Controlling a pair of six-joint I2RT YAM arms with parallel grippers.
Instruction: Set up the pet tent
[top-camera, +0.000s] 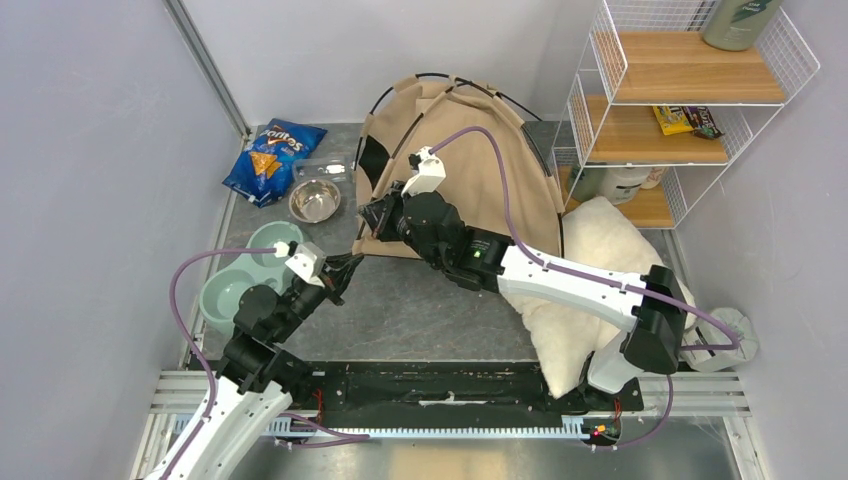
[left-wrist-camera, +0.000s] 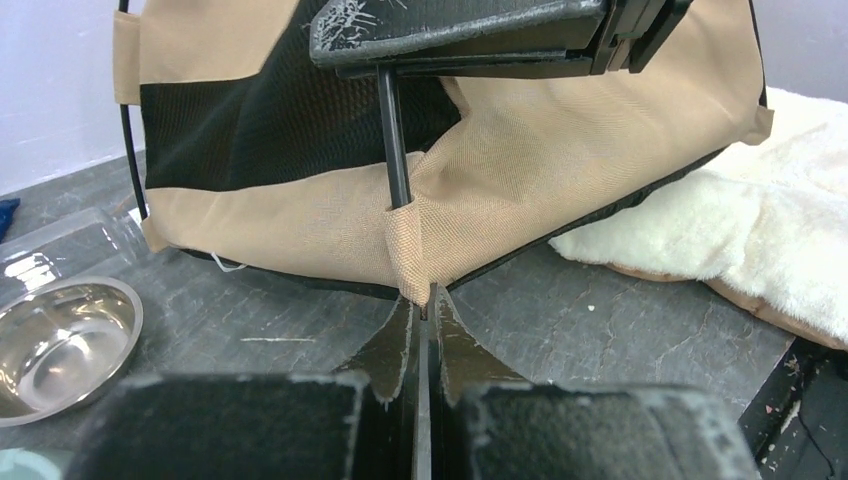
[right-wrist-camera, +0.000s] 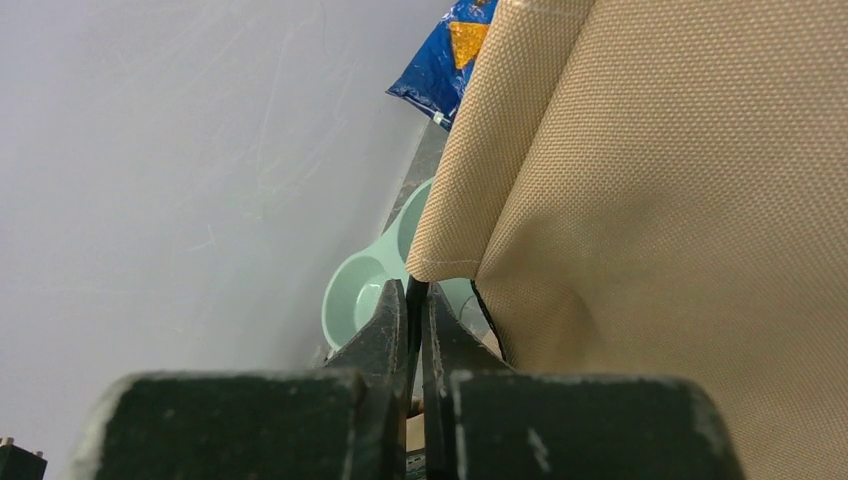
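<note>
The pet tent (top-camera: 480, 170) is a tan canvas dome with black mesh panels, and it stands at the back centre. My right gripper (top-camera: 372, 215) hovers over its front-left corner, shut on a thin black pole (left-wrist-camera: 396, 140) that runs down into the corner sleeve. The right wrist view shows that pole pinched between the right gripper (right-wrist-camera: 416, 290) jaws, with tent fabric (right-wrist-camera: 680, 200) close on the right. My left gripper (top-camera: 350, 268) is raised above the floor. Its shut tips (left-wrist-camera: 425, 300) pinch the very tip of that same tent corner (left-wrist-camera: 410, 260).
A blue Doritos bag (top-camera: 272, 160), a clear plastic tray (top-camera: 322, 168) and a steel bowl (top-camera: 315, 200) lie left of the tent. A green double bowl (top-camera: 245, 275) sits by the left arm. A fluffy white pillow (top-camera: 590, 290) lies right, below a wire shelf (top-camera: 690, 100).
</note>
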